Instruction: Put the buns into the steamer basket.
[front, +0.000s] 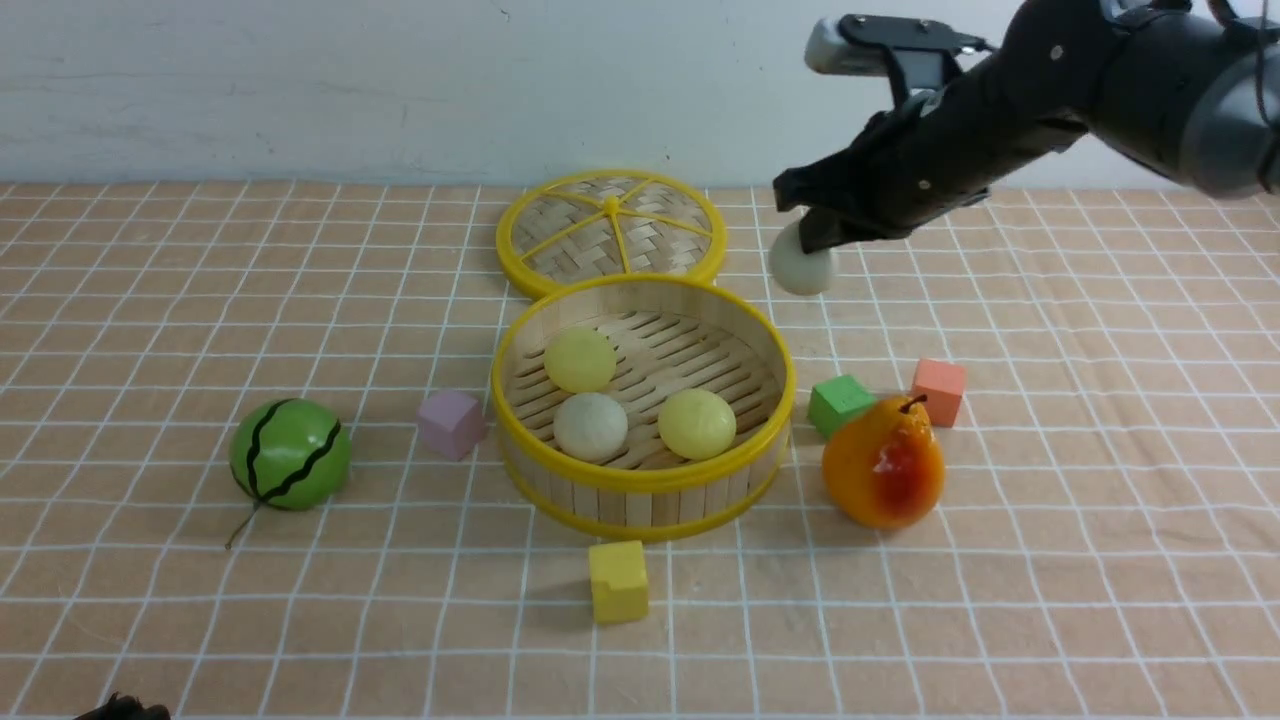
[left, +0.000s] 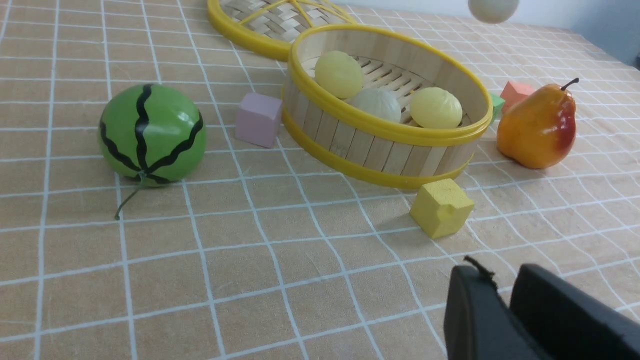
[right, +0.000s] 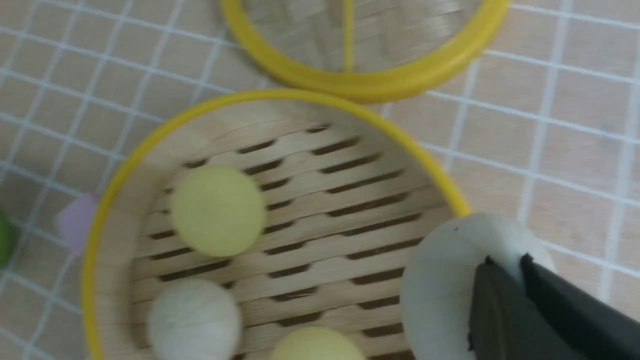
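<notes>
A: So, the right gripper (front: 803, 232), how do its jaws stand?

B: They are pressed together on an off-white bun (front: 800, 268). In the right wrist view the two dark fingers (right: 500, 310) pinch the soft side of the bun, with almost no space between them.

A: And where is this bun?

B: It hangs in the air, off the cloth. It is just beyond the far right part of the steamer basket (front: 645, 482) and to the right of the woven lid (front: 610, 225). It touches nothing except the fingers.

A: What lies in the basket?

B: Three buns lie on the slatted floor. A pale yellow bun (front: 580, 360) is at the far left and a second pale yellow bun (front: 697, 423) is at the near right. Another off-white bun (front: 590, 427) is at the near left.

A: And the left gripper (left: 510, 305)?

B: It is well above the cloth on the near side, well apart from the basket. Its tips stand close to each other and nothing is between them. Whether they really meet, I cannot tell.

A: Is anything beside the basket?

B: Yes, a pear (front: 885, 460) is to the right, a pink cube (front: 452, 422) is just to the left, and a yellow cube (front: 618, 580) is on the near side.
</notes>
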